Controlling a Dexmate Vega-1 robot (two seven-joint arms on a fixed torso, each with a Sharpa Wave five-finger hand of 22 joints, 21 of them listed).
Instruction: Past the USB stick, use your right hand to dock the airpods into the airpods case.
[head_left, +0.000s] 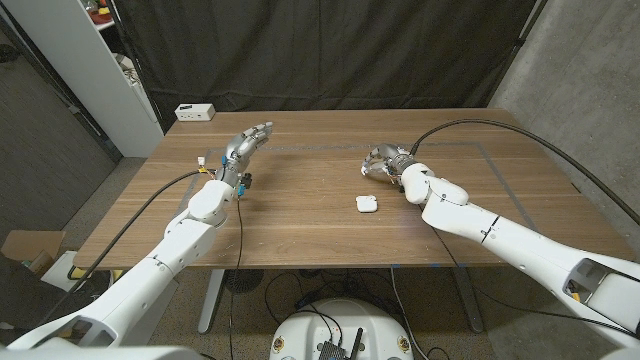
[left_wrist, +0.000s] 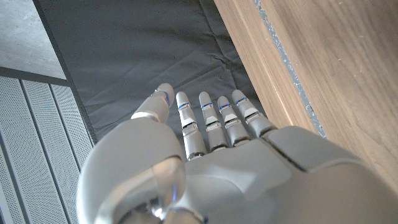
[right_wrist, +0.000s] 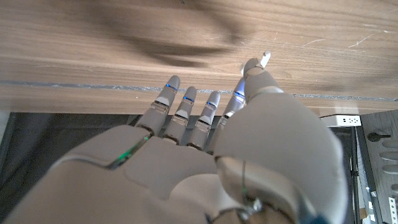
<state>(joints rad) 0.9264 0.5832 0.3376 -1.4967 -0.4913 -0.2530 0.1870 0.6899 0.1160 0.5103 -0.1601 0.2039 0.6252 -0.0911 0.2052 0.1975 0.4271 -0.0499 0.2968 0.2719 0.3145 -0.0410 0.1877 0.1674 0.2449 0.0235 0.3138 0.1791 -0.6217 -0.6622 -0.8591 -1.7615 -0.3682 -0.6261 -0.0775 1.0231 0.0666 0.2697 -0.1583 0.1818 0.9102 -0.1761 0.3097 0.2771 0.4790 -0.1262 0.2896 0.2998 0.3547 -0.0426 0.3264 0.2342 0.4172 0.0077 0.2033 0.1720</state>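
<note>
The white airpods case (head_left: 366, 203) lies on the wooden table (head_left: 300, 215) near the middle, and its lid state is too small to tell. My right hand (head_left: 385, 160) hovers just behind the case with its fingers curled in. In the right wrist view a small white airpod (right_wrist: 266, 57) sticks out at the thumb tip of my right hand (right_wrist: 205, 155), pinched there above the tabletop. My left hand (head_left: 247, 143) is held over the table's back left part with its fingers stretched out straight and holds nothing. The left wrist view has my left hand (left_wrist: 205, 155) pointing past the table's edge.
A white box (head_left: 195, 112) sits at the table's back left corner. A dark curtain (head_left: 330, 50) hangs behind the table. A white shelf unit (head_left: 90, 60) stands to the back left, and a cardboard box (head_left: 30, 250) sits on the floor on the left.
</note>
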